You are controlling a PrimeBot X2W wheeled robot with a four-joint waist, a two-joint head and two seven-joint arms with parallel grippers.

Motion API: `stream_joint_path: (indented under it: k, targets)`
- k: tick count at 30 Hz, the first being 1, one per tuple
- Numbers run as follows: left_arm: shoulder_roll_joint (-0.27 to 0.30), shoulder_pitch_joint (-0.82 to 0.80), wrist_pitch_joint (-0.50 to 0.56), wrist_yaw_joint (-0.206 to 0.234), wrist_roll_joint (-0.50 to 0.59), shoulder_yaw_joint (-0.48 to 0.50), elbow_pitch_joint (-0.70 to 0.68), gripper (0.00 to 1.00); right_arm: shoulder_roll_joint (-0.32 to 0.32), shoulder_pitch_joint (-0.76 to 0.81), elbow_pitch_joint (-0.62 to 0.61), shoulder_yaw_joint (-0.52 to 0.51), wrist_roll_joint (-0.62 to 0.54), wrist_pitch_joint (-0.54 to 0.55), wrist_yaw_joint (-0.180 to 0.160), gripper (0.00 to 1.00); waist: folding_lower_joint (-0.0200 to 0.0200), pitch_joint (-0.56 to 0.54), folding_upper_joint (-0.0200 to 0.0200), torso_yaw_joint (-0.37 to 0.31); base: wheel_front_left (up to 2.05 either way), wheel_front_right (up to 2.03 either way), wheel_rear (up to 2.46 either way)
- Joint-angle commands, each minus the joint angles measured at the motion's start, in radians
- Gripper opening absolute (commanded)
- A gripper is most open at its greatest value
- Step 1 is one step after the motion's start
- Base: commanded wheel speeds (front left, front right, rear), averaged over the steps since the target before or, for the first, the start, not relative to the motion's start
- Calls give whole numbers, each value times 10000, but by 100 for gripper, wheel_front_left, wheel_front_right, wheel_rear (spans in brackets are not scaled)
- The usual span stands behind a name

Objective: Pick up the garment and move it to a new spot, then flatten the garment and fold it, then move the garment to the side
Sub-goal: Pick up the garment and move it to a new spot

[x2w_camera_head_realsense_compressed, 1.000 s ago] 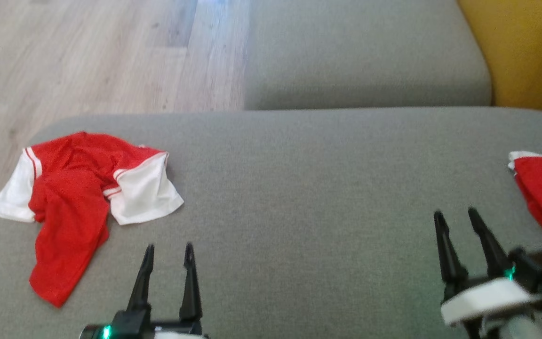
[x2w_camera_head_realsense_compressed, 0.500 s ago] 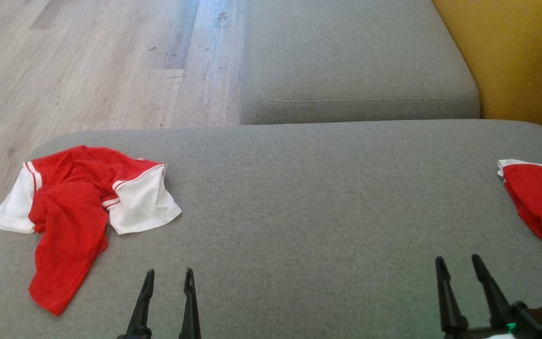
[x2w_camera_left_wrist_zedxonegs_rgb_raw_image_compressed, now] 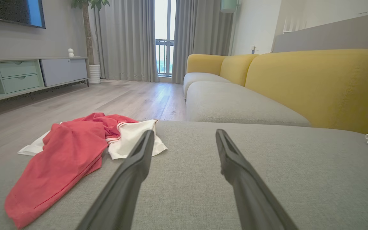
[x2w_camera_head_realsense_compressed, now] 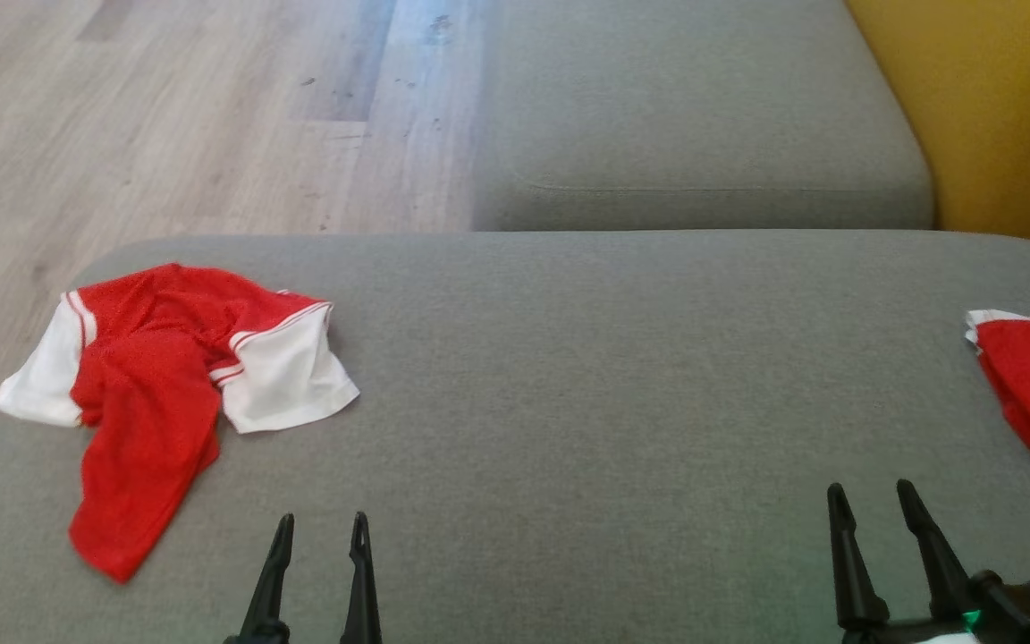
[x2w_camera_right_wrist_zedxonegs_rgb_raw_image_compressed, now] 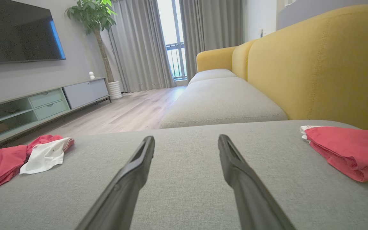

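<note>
Now: left hand [x2w_camera_head_realsense_compressed: 322, 521] released, fingers spread, empty; right hand [x2w_camera_head_realsense_compressed: 869, 490] likewise. Crumpled red-and-white shirt [x2w_camera_head_realsense_compressed: 153, 385] lies ahead and left of the left hand on the grey cushion [x2w_camera_head_realsense_compressed: 586, 376], its long axis running near-to-far. Left arm nearer. Folded red cloth [x2w_camera_head_realsense_compressed: 1029, 394] far right.

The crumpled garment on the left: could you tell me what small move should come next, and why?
Probably reach the left pincer forward and to its left, toward the garment. The garment lies crumpled and untouched near the left edge of the cushion, and that pincer is open, empty and the nearer one.
</note>
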Motion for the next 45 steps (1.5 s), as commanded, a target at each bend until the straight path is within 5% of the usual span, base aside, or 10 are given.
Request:
stream_joint_path:
  k: [1,17,31,40,45]
  targets:
    - [-39,-571,-51,-32,42,399,-310,100,-67,-332,-392,235,16,-133,73,100,0,48,-1,167,0,0,0]
    - [51,-743,-51,-181,363,972,-257,100,98,-601,-431,582,124,-133,73,100,0,496,-1,3373,0,0,0]
    - [2,-815,-51,-23,403,1584,-1012,100,-213,-1064,-305,908,127,-133,73,100,0,1082,-1,3888,0,0,0]
    - [592,-4147,12,-544,647,2020,-1874,100,-1388,-1173,-841,925,-199,-133,73,100,0,3032,-1,3486,0,0,0]
    - [1139,-7176,1148,-1109,511,2085,-992,100,-2345,-1785,-1227,781,-308,-133,73,100,0,4410,-1,3230,0,0,0]
